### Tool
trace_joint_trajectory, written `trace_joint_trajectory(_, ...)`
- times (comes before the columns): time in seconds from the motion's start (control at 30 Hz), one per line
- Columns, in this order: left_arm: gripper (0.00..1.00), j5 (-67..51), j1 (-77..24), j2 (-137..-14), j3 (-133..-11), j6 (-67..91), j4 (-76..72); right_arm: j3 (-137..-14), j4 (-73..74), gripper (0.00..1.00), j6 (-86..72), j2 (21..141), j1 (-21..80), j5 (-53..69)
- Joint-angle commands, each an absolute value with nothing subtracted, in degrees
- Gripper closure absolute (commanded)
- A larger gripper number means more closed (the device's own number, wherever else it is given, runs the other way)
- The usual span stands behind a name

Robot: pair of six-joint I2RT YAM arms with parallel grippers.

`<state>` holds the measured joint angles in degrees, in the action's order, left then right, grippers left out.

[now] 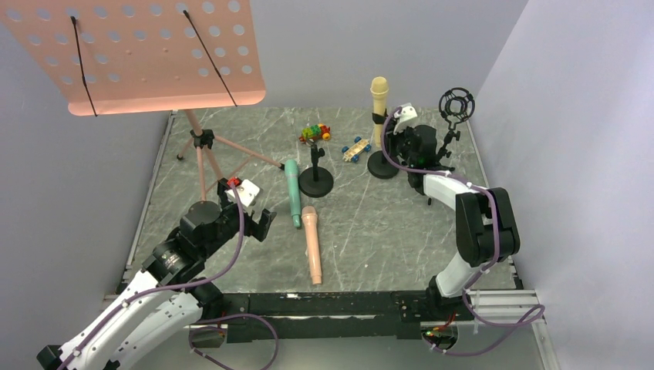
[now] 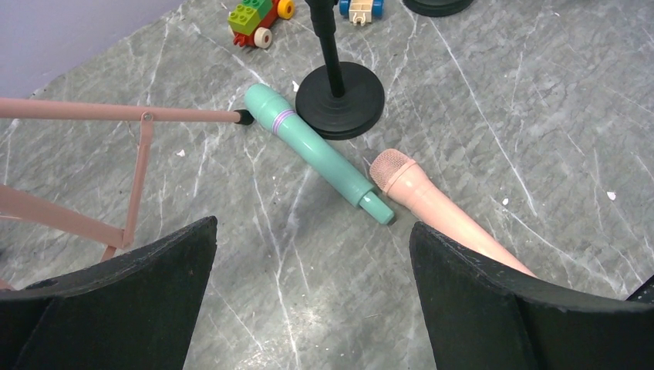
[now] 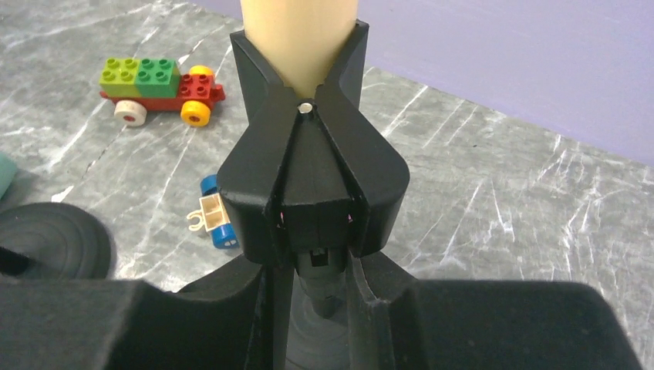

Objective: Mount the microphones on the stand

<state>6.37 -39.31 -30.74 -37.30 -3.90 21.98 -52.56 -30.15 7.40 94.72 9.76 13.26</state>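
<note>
So, one of three done: the yellow microphone (image 1: 379,91) stands in the clip (image 3: 312,177), your right gripper (image 3: 308,289) flanks its stem (grip unclear), and the green microphone (image 1: 292,193) and pink microphone (image 1: 312,245) lie flat below your wide-open, empty left gripper (image 2: 312,231).

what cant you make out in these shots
- Right wrist view: yellow microphone top cut off by the upper edge.
- Right wrist view: whether the right gripper touches the clip stem; black on black.
- Left wrist view: pink microphone tail hidden behind the left gripper finger.
</note>
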Motion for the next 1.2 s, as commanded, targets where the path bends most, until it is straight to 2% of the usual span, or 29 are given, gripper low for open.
trace_joint_trajectory(0.0, 0.01, 7.03, -38.92, -31.02, -37.62, -4.31, 21.05, -52.39, -41.69, 1.0, 3.92, 93.02, 10.36, 7.52)
trace_joint_trajectory(0.07, 0.01, 6.9, -38.92, -30.89, -37.62, -4.31, 21.01, -51.38, -41.6, 1.0, 3.82, 92.58, 10.37, 8.06)
trace_joint_trajectory(0.23, 0.01, 6.78, -38.77, -30.75, -37.62, -4.25, 21.04, -50.07, -40.37, 0.81, 2.67, 91.64, 10.34, 9.84)
trace_joint_trajectory(0.4, 0.01, 7.02, -38.82, -30.32, -37.53, -4.31, 21.14, -49.13, -39.2, 0.7, 2.81, 90.96, 10.29, 11.76)
trace_joint_trajectory(0.47, 0.01, 6.99, -38.79, -30.09, -37.53, -4.31, 21.04, -48.45, -38.99, 0.62, 3.58, 90.37, 10.31, 12.82)
trace_joint_trajectory(0.57, 0.01, 6.91, -38.78, -29.92, -37.52, -4.31, 21.08, -47.51, -38.43, 0.43, 4.46, 89.03, 10.16, 14.41)
trace_joint_trajectory(0.9, 0.01, 6.64, -38.77, -29.26, -37.55, -4.17, 21.18, -45.73, -33.19, 0.02, 7.08, 83.0, 9.06, 16.39)
trace_joint_trajectory(1.17, 0.01, 5.8, -38.82, -27.87, -37.53, -3.79, 20.86, -43.35, -21.54, 0.0, 11.13, 71.2, 5.1, 21.77)
